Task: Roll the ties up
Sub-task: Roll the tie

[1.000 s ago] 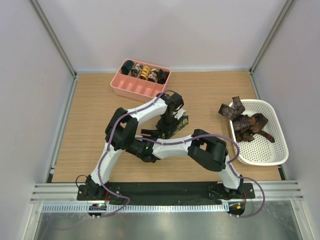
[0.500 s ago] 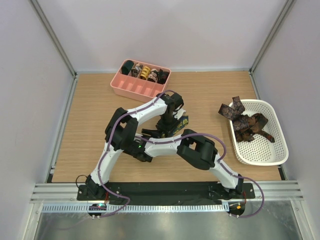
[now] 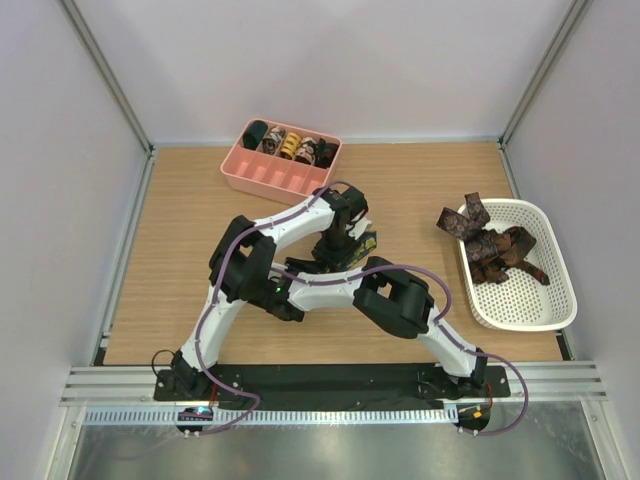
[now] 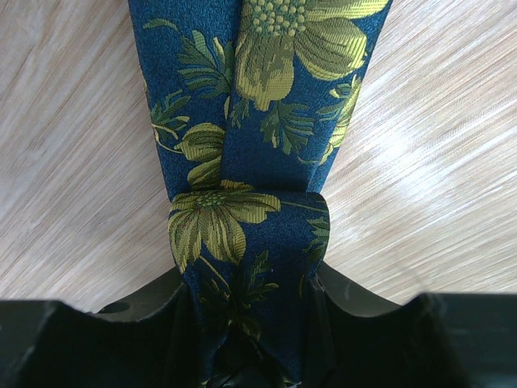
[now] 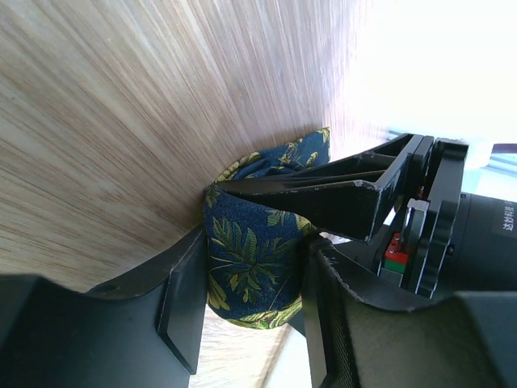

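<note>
A navy tie (image 4: pixel 266 97) with yellow-green flower print lies on the wood, one end rolled into a small coil (image 4: pixel 242 234). My left gripper (image 4: pixel 249 276) is shut on that coil from above, and the flat tail runs away from it. From the side, my right gripper (image 5: pixel 254 242) has a finger pressed on each face of the same coil (image 5: pixel 250 267). In the top view both grippers, left (image 3: pixel 338 248) and right (image 3: pixel 318 265), meet mid-table at the navy tie (image 3: pixel 363 243). More ties (image 3: pixel 492 248), brown and dark patterned, lie piled in the white basket.
A pink divided tray (image 3: pixel 270 182) at the back holds several rolled ties (image 3: pixel 290 146). The white basket (image 3: pixel 520 318) stands at the right edge. Both forearms cross over the table's middle. Grey walls close in the left, right and back.
My right gripper's jaws have narrowed onto the coil, and the right arm's elbow has shifted left. The left gripper has held still on the tie.
</note>
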Robot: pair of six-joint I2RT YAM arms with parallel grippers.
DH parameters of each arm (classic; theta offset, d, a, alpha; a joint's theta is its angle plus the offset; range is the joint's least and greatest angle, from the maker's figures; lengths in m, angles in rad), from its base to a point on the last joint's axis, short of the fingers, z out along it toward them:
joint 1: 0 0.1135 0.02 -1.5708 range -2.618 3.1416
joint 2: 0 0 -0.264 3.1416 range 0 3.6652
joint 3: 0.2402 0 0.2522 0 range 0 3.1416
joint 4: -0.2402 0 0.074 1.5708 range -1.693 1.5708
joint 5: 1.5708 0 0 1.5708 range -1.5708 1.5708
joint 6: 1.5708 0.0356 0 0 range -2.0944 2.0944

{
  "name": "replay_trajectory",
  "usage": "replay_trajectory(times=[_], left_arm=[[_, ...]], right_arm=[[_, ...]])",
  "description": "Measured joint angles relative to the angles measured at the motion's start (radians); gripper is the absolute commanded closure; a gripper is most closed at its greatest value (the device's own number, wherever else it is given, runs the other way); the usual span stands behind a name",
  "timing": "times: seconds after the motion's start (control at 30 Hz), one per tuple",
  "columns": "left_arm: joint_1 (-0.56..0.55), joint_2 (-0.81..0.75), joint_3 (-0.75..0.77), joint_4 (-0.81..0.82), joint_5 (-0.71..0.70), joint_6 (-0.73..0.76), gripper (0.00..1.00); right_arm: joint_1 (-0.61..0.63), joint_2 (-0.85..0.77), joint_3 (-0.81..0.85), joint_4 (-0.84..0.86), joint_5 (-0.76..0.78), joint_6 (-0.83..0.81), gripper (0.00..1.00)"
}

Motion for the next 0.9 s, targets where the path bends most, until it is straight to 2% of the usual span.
replay_trajectory(times=[0.33,0.43,0.57,0.6,0.73,0.9], left_arm=[[-0.005,-0.001,0.004,-0.013,-0.013,-0.004,0.43],[-0.007,-0.001,0.005,-0.018,-0.014,-0.005,0.3],[-0.009,-0.001,0.008,-0.024,-0.018,-0.007,0.29],[-0.009,-0.001,0.01,-0.025,-0.022,-0.007,0.24],[-0.009,-0.001,0.013,-0.027,-0.034,-0.003,0.16],[-0.009,-0.006,0.014,-0.006,-0.042,0.008,0.11]], right_arm=[[-0.006,0.0,0.004,-0.04,-0.011,0.059,0.76],[-0.014,0.0,0.004,-0.054,-0.015,0.072,0.77],[-0.016,0.0,0.003,-0.061,-0.018,0.079,0.77],[-0.016,0.0,0.003,-0.061,-0.019,0.079,0.77],[-0.015,0.0,0.003,-0.061,-0.022,0.078,0.77],[-0.014,-0.008,0.003,-0.061,-0.034,0.076,0.77]])
